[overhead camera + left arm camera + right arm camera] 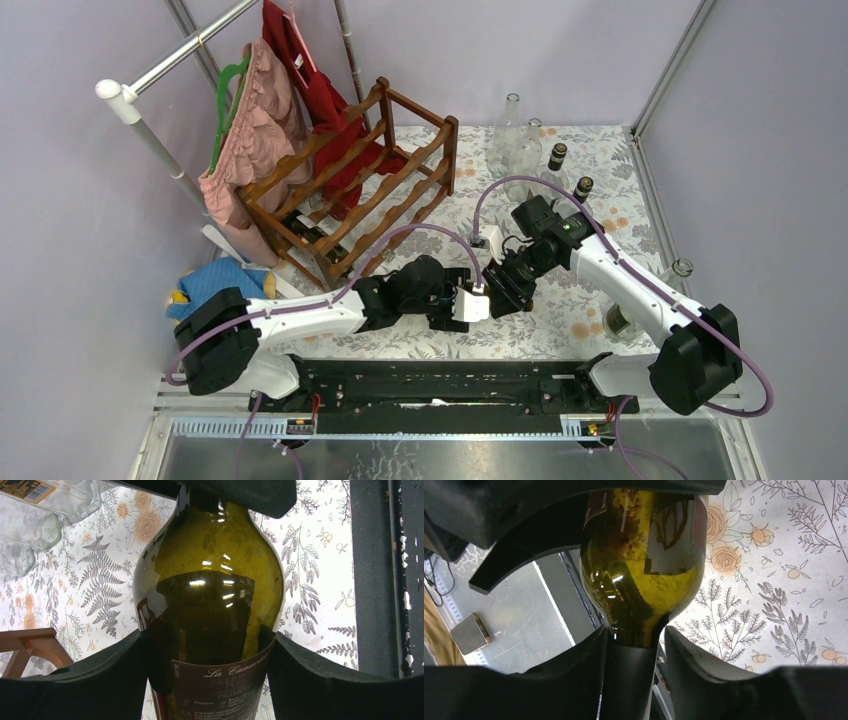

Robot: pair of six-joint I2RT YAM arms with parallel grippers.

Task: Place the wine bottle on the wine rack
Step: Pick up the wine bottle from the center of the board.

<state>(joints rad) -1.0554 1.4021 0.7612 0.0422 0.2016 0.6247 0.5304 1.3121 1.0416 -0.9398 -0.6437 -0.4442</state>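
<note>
The wine bottle (210,595) is dark green glass with a brown label. It is held level above the table's middle, between both arms. My left gripper (455,300) is shut on its labelled body, and the left wrist view shows the fingers of this gripper (209,635) pressed on both sides. My right gripper (503,283) sits round the bottle's dark neck (631,680). In the right wrist view (636,630) the neck touches one finger, with a narrow gap at the other. The wine rack (350,190), reddish-brown wood, stands at the back left. The grippers hide the bottle in the top view.
Clear glass bottles (518,150) and two dark bottles (557,156) stand at the back right. A clear glass bottle sits by the right edge. A clothes rail with pink and red garments (255,130) hangs over the rack. Blue cloth (210,285) lies at the left edge.
</note>
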